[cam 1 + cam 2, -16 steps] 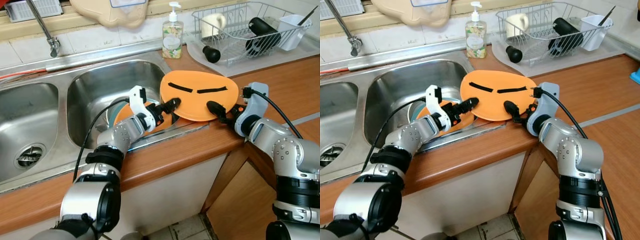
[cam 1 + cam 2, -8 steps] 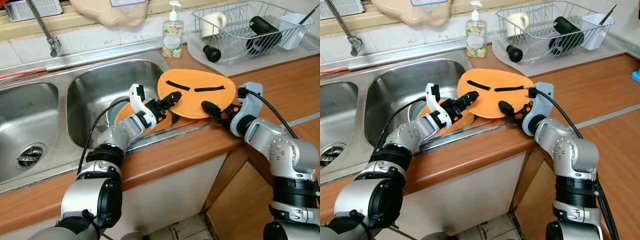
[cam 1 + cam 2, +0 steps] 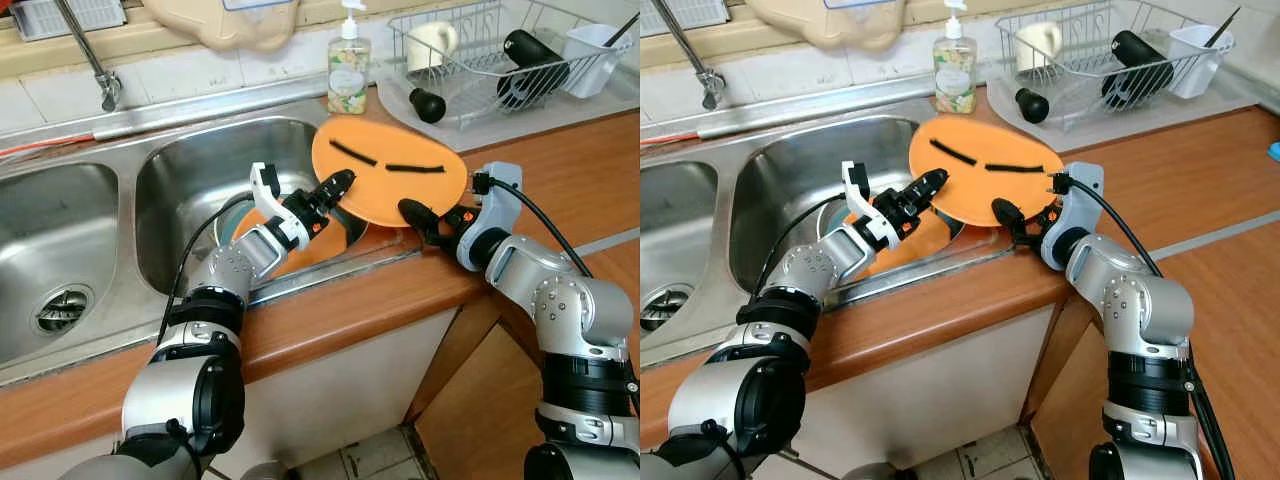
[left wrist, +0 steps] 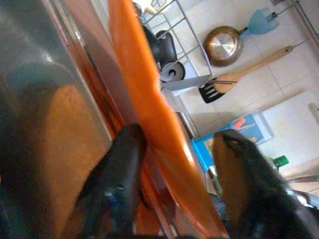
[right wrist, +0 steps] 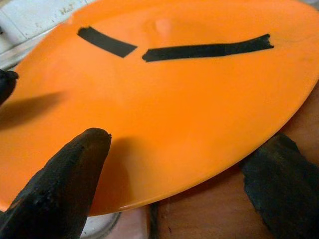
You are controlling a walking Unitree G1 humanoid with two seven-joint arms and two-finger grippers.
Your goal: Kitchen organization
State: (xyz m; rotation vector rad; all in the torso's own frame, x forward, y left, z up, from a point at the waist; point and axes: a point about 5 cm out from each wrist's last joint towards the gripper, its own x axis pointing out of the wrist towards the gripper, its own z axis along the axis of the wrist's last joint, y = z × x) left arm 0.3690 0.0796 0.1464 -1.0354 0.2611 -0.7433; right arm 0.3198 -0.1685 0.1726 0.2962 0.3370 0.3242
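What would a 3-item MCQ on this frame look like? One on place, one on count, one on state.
1. Where is the soap bottle?
A. in the sink basin
B. on the ledge behind the sink
C. inside the dish rack

2. How many black tape strips are on the orange plate?
A. one
B. two
C. four

3. How is the orange plate held?
A. lying flat in the dish rack
B. left gripper alone
C. left gripper and right gripper at opposite edges

Answers: 1 B, it stands on the ledge between sink and rack. 2 B, two strips show on its face. 3 C, each wrist view shows black fingers astride the rim.
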